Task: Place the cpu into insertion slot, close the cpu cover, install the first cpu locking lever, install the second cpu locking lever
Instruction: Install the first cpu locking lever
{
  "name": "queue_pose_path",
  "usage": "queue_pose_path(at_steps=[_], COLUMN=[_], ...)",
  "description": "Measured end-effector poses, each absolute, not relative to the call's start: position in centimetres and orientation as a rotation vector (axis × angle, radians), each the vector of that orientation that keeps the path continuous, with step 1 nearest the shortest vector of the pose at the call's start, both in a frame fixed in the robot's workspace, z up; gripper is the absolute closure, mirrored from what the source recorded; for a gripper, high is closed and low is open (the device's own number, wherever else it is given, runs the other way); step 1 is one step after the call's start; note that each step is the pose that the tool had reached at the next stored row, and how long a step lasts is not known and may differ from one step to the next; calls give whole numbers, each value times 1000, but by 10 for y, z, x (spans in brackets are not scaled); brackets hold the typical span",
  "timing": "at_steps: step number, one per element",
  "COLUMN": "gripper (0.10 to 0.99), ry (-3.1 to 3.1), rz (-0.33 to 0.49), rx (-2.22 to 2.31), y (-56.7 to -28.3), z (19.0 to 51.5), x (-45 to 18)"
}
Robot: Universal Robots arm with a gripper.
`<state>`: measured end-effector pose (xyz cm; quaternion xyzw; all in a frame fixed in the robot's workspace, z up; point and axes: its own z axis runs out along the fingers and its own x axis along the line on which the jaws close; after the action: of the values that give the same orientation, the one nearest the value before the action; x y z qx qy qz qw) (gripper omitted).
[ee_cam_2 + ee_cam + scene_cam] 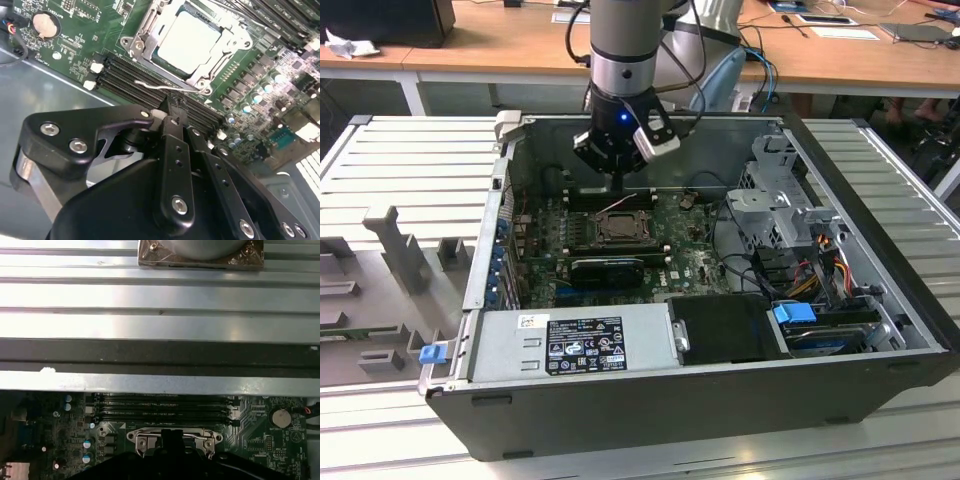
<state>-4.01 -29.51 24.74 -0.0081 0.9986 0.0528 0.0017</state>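
Progress looks well advanced on the early steps. In the second wrist view the cpu [189,41] lies flat in the insertion slot [150,49], its pale metal face showing through the window of the cpu cover [235,36], which appears folded down around it, upper middle of the frame. So seating the chip and closing the cover look done, as far as I can judge.

The levers are the open question. A thin wire locking lever [152,86] stands off the socket's near edge, apparently raised above the black memory slots [125,75], so I judge at least one lever is not yet latched; the other I cannot make out.

The pincer [172,112] sits at mid-frame with its fingertips drawn close together right at that wire; it does not pinch the lever, and whether it touches it I cannot tell.

In the exterior view the pincer [617,180] hangs inside the open computer case [720,400], just above the socket [620,228] on the green motherboard [690,262].
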Motion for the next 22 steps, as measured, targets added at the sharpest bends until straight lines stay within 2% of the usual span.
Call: queue_pose_path(at_steps=[6,22], gripper=[980,980], ry=[3134,3135], rz=[166,166], rx=[-64,-114], y=[-292,-286], z=[233,221], x=[-36,-25])
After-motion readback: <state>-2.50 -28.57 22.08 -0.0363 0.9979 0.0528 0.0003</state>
